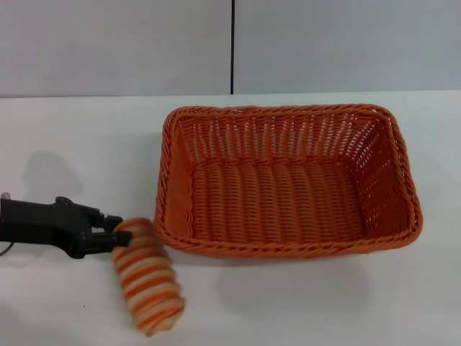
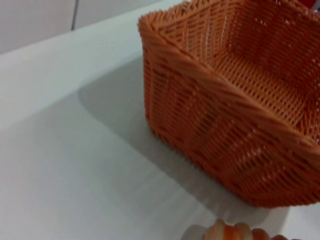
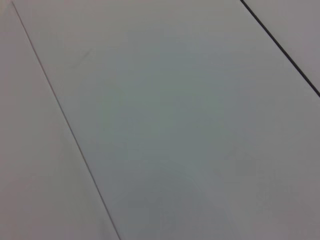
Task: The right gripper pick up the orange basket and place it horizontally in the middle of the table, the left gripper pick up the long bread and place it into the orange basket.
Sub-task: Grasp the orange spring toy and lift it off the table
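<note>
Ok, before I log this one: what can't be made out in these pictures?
- Right gripper: in no view; its wrist view shows only pale panels with seams.
- Black left gripper: head view, its fingertips are hidden by the striped orange-and-cream toy loaf, so the grip and any lift off the white tabletop are unclear.
- Loaf in the left wrist view: cut off by the frame edge.
- Woven orange wicker basket: in the left wrist view, its far end runs out of frame.

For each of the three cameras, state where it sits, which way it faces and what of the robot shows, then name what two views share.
Head: above, looking forward and down at the table, basket and bread; left gripper shows, at the bread's end.
Left wrist: low over the table, facing the basket's corner; the bread's tip shows, none of the robot.
Right wrist: faces pale panels with seams; no robot, right gripper unseen.
Head and left wrist share basket, bread and table.
</note>
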